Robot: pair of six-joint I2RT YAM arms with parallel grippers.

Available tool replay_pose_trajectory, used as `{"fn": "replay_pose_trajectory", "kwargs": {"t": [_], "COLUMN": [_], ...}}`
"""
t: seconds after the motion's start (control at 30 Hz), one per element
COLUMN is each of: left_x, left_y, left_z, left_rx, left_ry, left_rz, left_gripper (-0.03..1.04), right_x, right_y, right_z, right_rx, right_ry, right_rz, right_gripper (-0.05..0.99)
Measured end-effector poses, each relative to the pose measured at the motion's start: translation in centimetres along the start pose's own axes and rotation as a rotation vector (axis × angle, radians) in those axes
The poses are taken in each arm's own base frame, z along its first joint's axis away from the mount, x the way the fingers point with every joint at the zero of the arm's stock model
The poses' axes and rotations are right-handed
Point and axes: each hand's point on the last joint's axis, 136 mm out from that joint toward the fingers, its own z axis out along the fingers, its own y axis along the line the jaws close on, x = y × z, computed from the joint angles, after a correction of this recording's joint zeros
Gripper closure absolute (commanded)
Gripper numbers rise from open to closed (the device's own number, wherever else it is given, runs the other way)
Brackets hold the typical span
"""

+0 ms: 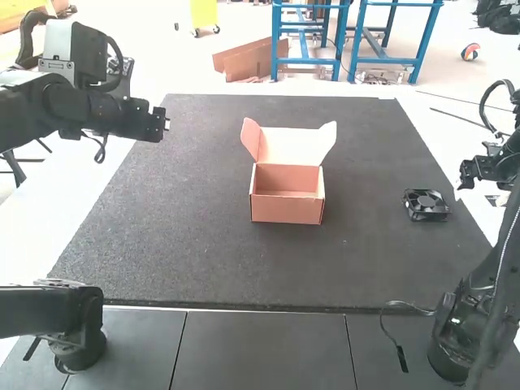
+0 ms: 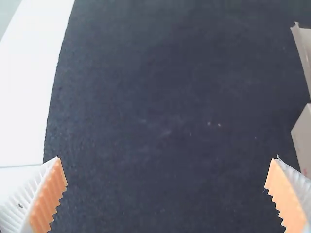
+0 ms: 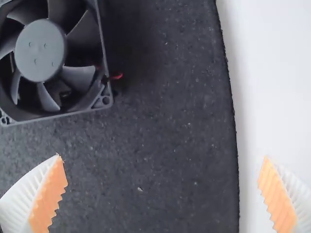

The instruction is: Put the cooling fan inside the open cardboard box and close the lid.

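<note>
Judging by how things lie, nothing of the task is done yet. The cooling fan point(image 3: 48, 58) lies flat on the black mat point(image 1: 179, 236), untouched. It sits just ahead of the right gripper point(image 3: 161, 160) and off toward one finger, not centred in the gap. That gripper hangs over the mat's edge with its white ribbed fingers point(image 3: 34, 194) spread wide and nothing between the orange pads. One finger is over the mat and the other over the pale table point(image 3: 272, 73) beside it.

The cardboard box point(image 1: 286, 195) stands upright well apart from the right gripper, on the far side of the fan from it. Its lid point(image 1: 288, 140) is raised at the back, and there is no fan in it as far as the high view shows.

The left gripper point(image 2: 167, 160) is also wide open and empty. It is held above bare mat with the box off to one side of it and well apart. A strip of the box's cardboard shows at the margin of the left wrist view.

What is left, as I judge it, is the whole job. The right gripper must line up over the fan, come down and grip its frame. It must then carry the fan across to the box and set it inside. After that the raised lid has to be folded down and its flaps tucked in, and either gripper could do that.
</note>
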Motion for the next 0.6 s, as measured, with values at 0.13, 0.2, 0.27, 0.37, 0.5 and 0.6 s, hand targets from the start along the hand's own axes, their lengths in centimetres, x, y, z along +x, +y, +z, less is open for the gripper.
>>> {"fn": "replay_pose_trajectory", "kwargs": {"t": [0.13, 0.2, 0.27, 0.37, 0.5, 0.6], "left_x": [-0.1, -0.3, -0.4, -0.4, -0.6, -0.4], "left_y": [0.0, 0.0, 0.0, 0.0, 0.0, -0.1], "left_z": [0.0, 0.0, 0.0, 0.0, 0.2, 0.5], "left_rx": [0.0, 0.0, 0.0, 0.0, 0.0, 0.0], "left_ry": [-0.006, -0.014, -0.016, -0.018, -0.022, -0.011], "left_rz": [-0.001, -0.002, -0.001, -0.002, -0.002, -0.001], "left_gripper": [0.04, 0.04, 0.04, 0.04, 0.04, 0.04], "right_x": [-1.2, -2.2, -2.9, -3.7, -3.5, -3.5], "right_y": [-0.1, -0.3, -0.4, -0.4, -0.1, 0.2], "right_z": [0.3, 0.5, 0.8, 1.7, 2.9, 3.7], "right_rx": [-0.017, -0.019, -0.022, -0.03, -0.047, -0.056], "right_ry": [-0.013, -0.022, -0.027, -0.022, 0.019, 0.039], "right_rz": [0.004, 0.005, 0.005, 0.003, 0.002, -0.005], "right_gripper": [0.03, 0.03, 0.03, 0.03, 0.03, 0.03]}}
